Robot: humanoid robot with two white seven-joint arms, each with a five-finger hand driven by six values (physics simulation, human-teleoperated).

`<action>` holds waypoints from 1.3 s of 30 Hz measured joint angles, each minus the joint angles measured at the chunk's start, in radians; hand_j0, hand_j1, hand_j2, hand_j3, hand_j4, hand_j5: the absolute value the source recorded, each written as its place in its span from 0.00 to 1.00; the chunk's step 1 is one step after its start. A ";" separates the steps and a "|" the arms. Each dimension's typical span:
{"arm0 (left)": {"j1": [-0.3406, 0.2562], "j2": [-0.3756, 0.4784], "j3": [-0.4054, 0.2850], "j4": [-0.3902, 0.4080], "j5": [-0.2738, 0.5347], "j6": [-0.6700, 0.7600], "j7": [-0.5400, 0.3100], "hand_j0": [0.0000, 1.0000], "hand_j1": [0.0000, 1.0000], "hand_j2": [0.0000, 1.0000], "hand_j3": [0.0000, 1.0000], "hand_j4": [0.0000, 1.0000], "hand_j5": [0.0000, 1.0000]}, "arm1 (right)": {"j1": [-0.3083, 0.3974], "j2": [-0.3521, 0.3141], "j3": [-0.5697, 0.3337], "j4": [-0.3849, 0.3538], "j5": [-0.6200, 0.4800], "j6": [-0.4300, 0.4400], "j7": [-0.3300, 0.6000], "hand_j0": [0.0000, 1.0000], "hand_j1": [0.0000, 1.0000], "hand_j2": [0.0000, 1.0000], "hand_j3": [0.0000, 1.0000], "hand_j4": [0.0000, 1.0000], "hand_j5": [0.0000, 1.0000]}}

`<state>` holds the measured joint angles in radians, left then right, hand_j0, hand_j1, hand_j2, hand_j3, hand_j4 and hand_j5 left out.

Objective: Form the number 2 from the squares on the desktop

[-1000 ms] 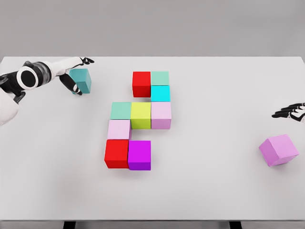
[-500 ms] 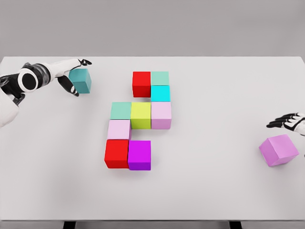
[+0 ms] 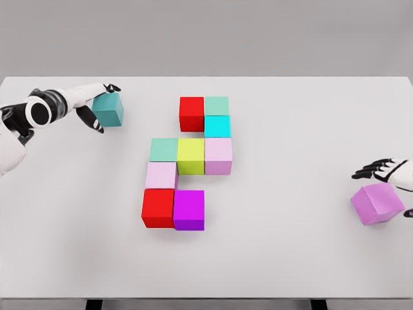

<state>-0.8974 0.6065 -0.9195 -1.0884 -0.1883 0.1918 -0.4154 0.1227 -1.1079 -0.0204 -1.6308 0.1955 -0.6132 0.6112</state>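
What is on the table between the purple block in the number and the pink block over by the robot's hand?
Nothing. In the head view, only bare white table lies between the purple block and the pink block by the right hand.

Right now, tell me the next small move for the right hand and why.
Probably lower the right hand a little and close its fingers on the pink cube. The hand hovers open just above the cube's far edge, not yet grasping it, and the cube sits alone, far right of the assembled blocks, whose bottom row looks one short.

Matt cubes (image 3: 190,157), smooth matt table (image 3: 290,258)
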 measured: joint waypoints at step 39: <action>-0.035 -0.064 0.005 -0.075 0.085 0.003 0.002 0.33 0.33 0.33 0.33 0.33 0.33 | -0.049 0.010 0.106 0.007 0.061 0.000 0.000 0.84 0.84 0.84 0.84 0.84 0.84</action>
<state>-0.9327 0.5423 -0.9148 -1.1638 -0.1032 0.1952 -0.4139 0.0736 -1.0982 0.0860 -1.6235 0.2564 -0.6132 0.6111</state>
